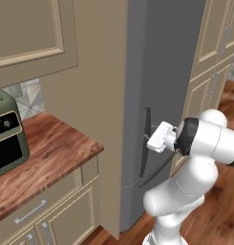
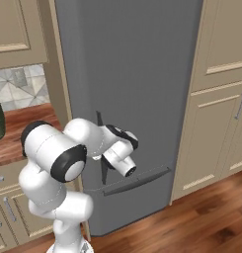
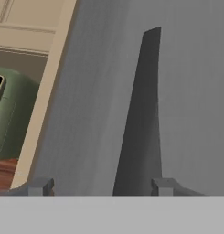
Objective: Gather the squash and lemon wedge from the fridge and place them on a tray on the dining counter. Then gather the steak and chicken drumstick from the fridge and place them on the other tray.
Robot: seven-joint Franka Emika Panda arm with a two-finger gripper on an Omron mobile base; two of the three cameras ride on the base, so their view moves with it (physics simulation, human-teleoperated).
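Observation:
The tall grey fridge [image 1: 161, 72] [image 2: 127, 64] stands shut, so the lemon wedge, the squash and the meats are hidden. Both trays and the dining counter are out of view. A slim dark vertical handle [image 1: 146, 125] [image 2: 98, 120] [image 3: 144, 114] runs down the upper door. My gripper [image 1: 149, 139] [image 3: 102, 186] is right at that handle, open, with the handle's lower part between the two fingertips [image 3: 40, 186]. Nothing is gripped. Below it a second dark handle [image 2: 137, 181] lies across the lower door.
A reddish wood countertop [image 1: 47, 158] with a green appliance [image 1: 6, 134] [image 3: 8, 119] sits left of the fridge, over beige drawers. Beige panelled cabinets [image 2: 221, 99] flank the fridge on the right. Wood floor [image 2: 191, 217] lies in front.

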